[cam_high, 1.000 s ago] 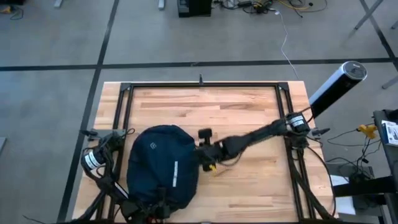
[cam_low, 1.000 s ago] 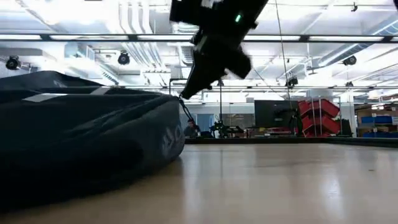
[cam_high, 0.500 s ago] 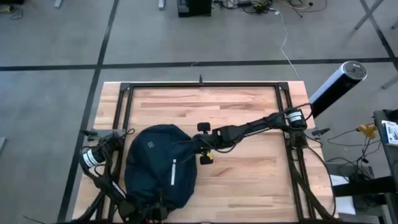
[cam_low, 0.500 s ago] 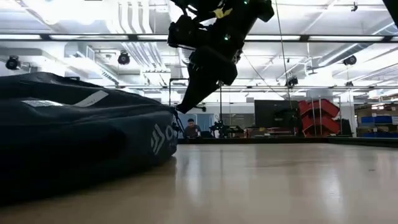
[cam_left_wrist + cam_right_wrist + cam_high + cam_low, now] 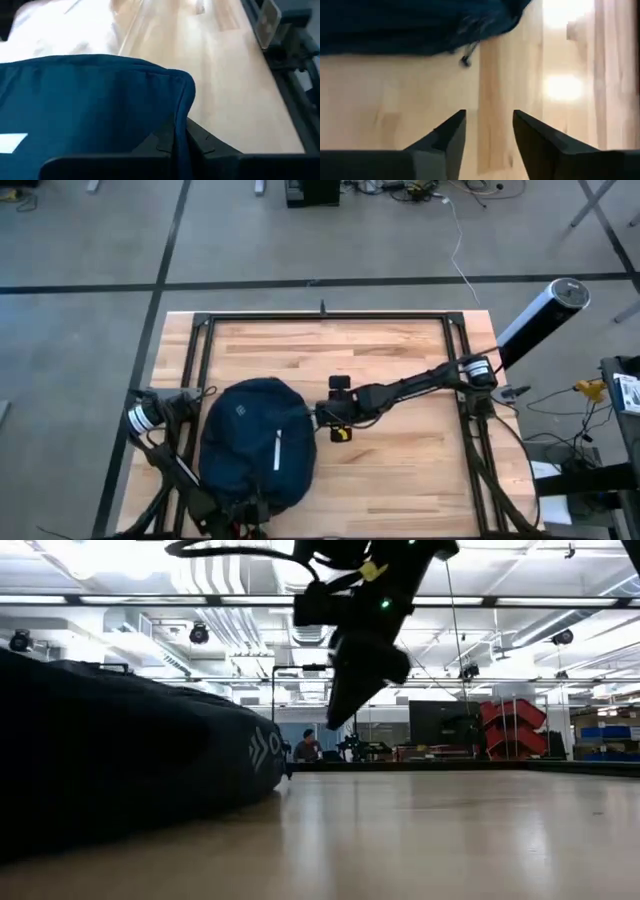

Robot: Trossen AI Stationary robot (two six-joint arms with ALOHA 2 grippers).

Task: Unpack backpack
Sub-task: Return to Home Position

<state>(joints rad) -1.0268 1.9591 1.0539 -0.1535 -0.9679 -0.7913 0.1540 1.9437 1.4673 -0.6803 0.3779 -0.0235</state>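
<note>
The dark navy backpack (image 5: 255, 442) lies on its broad side at the table's near left, a short white stripe (image 5: 277, 453) on top. In the low view the backpack (image 5: 120, 760) fills the left. My left gripper (image 5: 181, 132) is at the bag's near edge (image 5: 243, 512), shut on its fabric. My right gripper (image 5: 322, 418) hangs open just right of the bag, above the wood. In its wrist view the right gripper (image 5: 489, 120) has only bare table between the fingers, with the backpack (image 5: 415, 25) and a small zipper pull (image 5: 465, 61) ahead. My left gripper pinches a raised fold of the backpack's navy fabric (image 5: 183, 107) between its two fingers, at the bag's near edge. The fold stands up out of the fingers. The rest of the bag lies on the table.
A black metal frame (image 5: 205, 330) runs along the table's left, far and right edges. Bare wood (image 5: 400, 480) lies open to the right of the bag and toward the far edge. A silver-topped black cylinder (image 5: 545, 315) stands off the right edge.
My right gripper has moved toward the backpack's right side, then drawn back a little toward the table's right and up. The backpack has shifted slightly toward the left, and its near part now stands higher in the low view.
</note>
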